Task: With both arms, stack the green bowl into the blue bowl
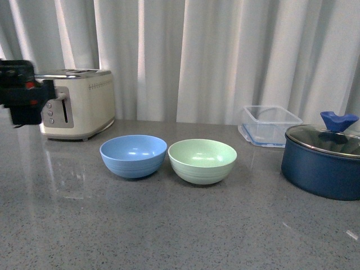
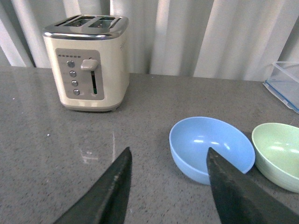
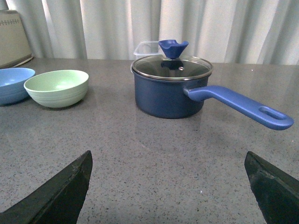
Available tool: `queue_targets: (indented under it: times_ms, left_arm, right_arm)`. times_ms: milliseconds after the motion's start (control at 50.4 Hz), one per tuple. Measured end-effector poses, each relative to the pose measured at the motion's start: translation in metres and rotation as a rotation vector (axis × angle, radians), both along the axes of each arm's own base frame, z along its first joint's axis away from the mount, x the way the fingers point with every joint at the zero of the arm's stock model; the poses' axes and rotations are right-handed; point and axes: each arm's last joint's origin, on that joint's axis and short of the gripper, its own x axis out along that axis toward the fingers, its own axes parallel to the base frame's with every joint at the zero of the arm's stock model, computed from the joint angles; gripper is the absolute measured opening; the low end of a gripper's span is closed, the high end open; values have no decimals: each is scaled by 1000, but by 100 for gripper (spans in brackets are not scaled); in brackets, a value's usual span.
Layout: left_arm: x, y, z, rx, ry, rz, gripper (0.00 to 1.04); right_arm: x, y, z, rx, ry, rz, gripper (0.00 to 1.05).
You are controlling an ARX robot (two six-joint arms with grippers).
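The light blue bowl (image 1: 134,155) and the mint-green bowl (image 1: 202,160) stand side by side on the grey counter, rims almost touching, both empty and upright. The left arm (image 1: 21,93) shows at the far left edge of the front view, raised in front of the toaster. My left gripper (image 2: 169,156) is open and empty, above the counter just short of the blue bowl (image 2: 211,147); the green bowl (image 2: 279,154) lies beyond it. My right gripper (image 3: 168,161) is wide open and empty, low over bare counter, well away from the green bowl (image 3: 57,87) and blue bowl (image 3: 13,84).
A cream toaster (image 1: 79,103) stands at the back left. A clear plastic container (image 1: 269,125) sits at the back right. A dark navy pot (image 1: 323,159) with glass lid stands at the right; its long handle (image 3: 238,105) sticks out to the right. White curtains hang behind.
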Motion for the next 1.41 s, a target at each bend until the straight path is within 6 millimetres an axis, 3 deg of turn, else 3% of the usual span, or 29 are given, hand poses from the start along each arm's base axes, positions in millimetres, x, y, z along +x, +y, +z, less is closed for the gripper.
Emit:
queue_targets:
  times_ms: [99,218,397,695,1052,1410]
  left_arm:
    - [-20,6,-13,1,3,3,32]
    - [-51,12,-34,3,21,5,4]
    - [-82,25,-50,5,22,5,4]
    - [-119,26,-65,5,19,6,4]
    - [-146,26,-80,5,9,7,4]
    - [-161,26,-74,6,-5,6,4]
  right_arm:
    - [0,0,0,0,0,0,95]
    - [0,0,0,0,0,0,95]
    - [0,0,0,0,0,0,95]
    - [0,0,0,0,0,0,95]
    - [0,0,0,0,0,0,95]
    - [0,0,0,0,0,0,95]
